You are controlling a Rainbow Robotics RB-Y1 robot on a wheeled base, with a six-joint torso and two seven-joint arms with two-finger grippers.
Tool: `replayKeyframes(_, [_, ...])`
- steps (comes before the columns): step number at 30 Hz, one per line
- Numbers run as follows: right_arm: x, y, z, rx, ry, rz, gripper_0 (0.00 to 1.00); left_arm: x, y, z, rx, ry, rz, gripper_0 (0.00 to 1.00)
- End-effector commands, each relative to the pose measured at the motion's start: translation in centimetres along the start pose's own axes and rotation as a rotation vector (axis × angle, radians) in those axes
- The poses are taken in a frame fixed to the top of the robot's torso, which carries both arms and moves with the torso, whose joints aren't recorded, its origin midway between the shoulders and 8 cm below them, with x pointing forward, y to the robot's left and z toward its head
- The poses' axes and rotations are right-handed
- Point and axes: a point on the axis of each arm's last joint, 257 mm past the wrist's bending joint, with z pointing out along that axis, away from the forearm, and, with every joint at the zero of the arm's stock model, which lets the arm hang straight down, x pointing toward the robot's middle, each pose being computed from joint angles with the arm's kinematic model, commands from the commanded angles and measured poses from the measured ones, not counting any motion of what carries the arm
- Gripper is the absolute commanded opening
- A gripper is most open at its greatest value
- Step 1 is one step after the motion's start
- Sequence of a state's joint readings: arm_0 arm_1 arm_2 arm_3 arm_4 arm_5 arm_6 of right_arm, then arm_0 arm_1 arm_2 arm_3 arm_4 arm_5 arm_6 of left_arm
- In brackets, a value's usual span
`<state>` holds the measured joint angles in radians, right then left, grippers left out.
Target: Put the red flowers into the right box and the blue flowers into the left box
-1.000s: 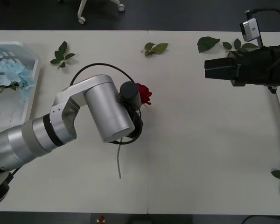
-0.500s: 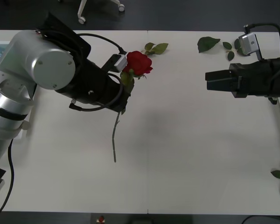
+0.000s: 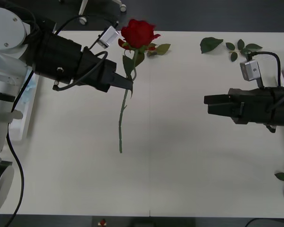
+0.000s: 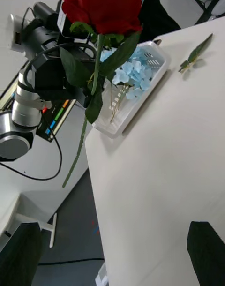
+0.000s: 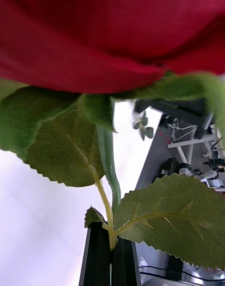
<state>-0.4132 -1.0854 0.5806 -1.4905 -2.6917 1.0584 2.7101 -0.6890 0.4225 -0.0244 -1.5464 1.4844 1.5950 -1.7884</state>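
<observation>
The surface (image 3: 189, 156) is a broad, plain white top, matt and smooth, with dark floor beyond its far edge. Loose green leaf sprigs (image 3: 227, 45) lie scattered along that far edge and at the near right corner.

Containers: the left box (image 4: 157, 68) is a shallow, translucent white plastic bin with a slatted wall and rounded rim, sitting at the left end of the surface. Inside it lie blue flowers (image 4: 131, 72), fluffy pale sky-blue heads with thin stems showing through against the bin's floor. In the front view a strip of the bin is visible beside the left arm. The right box cannot be made out with any certainty.

The left claw (image 3: 128, 84) is clamped on a red rose (image 3: 138, 32), its two black fingers (image 5: 101, 255) pressed together on the thin green stem a little below the bloom. The rose is held up clear of the surface, upright with a slight tilt, over the far left-centre area. Bloom: deep red, tightly layered petals, velvety look. Below it, serrated green leaves with pale veins; the stem is long, slender and slightly kinked, hanging free below the grip.

The right claw (image 3: 207, 105) is over the right side of the surface, pointing toward the centre, well apart from the rose. Its black fingers (image 4: 206, 251) stand spread and hold nothing.
</observation>
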Motion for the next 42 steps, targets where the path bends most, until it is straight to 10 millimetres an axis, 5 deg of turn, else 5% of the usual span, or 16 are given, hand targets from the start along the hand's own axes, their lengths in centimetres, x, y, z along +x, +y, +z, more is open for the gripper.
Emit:
replayKeyframes(1, [-0.3, 2.3, 1.7, -0.033, -0.016, -0.013, 0.89, -3.8, -2.8, -0.8, 0.095, -0.078, 0.165, 0.0])
replayKeyframes(8, [-0.3, 3.6, 4.4, -0.031, -0.075, 0.002, 0.9, -6.0, -5.1, -1.2, 0.189, -0.151, 0.274, 0.0])
replayKeyframes(15, [-1.0, 5.2, 7.7, -0.101, -0.163, 0.042, 0.88, -5.7, -6.4, -0.7, 0.233, -0.15, 0.327, 0.0])
replayKeyframes(42, [-0.6, 6.8, 16.4, -0.13, -0.332, 0.093, 0.84, -5.6, -6.5, -0.5, 0.239, -0.145, 0.33, 0.0])
